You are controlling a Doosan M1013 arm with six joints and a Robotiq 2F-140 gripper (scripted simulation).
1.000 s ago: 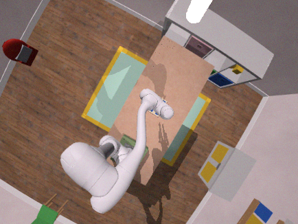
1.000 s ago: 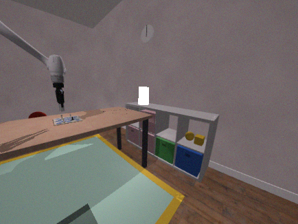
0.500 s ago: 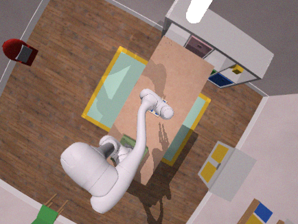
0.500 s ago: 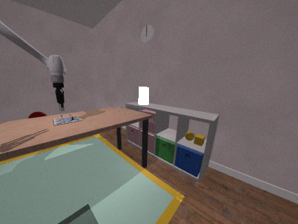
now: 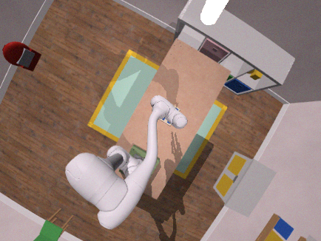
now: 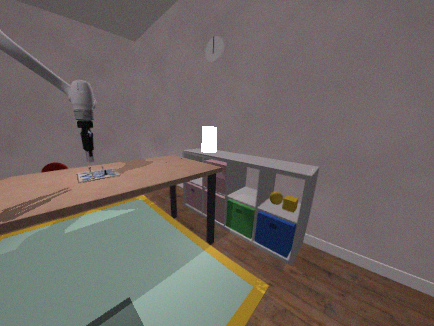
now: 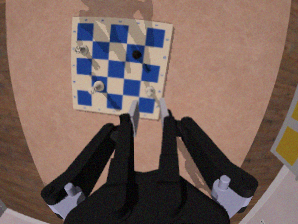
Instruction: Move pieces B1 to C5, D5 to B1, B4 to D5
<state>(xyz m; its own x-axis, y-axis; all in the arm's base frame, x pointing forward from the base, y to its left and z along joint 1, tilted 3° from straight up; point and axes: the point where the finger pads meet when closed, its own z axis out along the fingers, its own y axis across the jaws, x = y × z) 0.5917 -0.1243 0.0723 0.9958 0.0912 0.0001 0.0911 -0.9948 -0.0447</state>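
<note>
The blue-and-white chessboard [image 7: 120, 68] lies on the wooden table; it also shows in the exterior view [image 6: 97, 174]. In the wrist view a light piece [image 7: 81, 50] stands at the board's left edge. A dark piece [image 7: 136, 52] stands in the upper middle, and a light piece [image 7: 99, 86] at the lower left. Another light piece [image 7: 152, 91] stands near the lower right corner. My gripper [image 7: 149, 106] [image 6: 89, 150] hangs well above the board's near edge. Its fingers are drawn in to a narrow gap with nothing between them. The board's edge labels are too small to read.
The long wooden table [image 6: 100, 185] stands over a green mat with a yellow border [image 6: 125, 265]. A white shelf unit [image 6: 250, 200] with coloured bins stands beyond the table's far end. In the overhead view the arm [image 5: 155, 140] covers most of the board.
</note>
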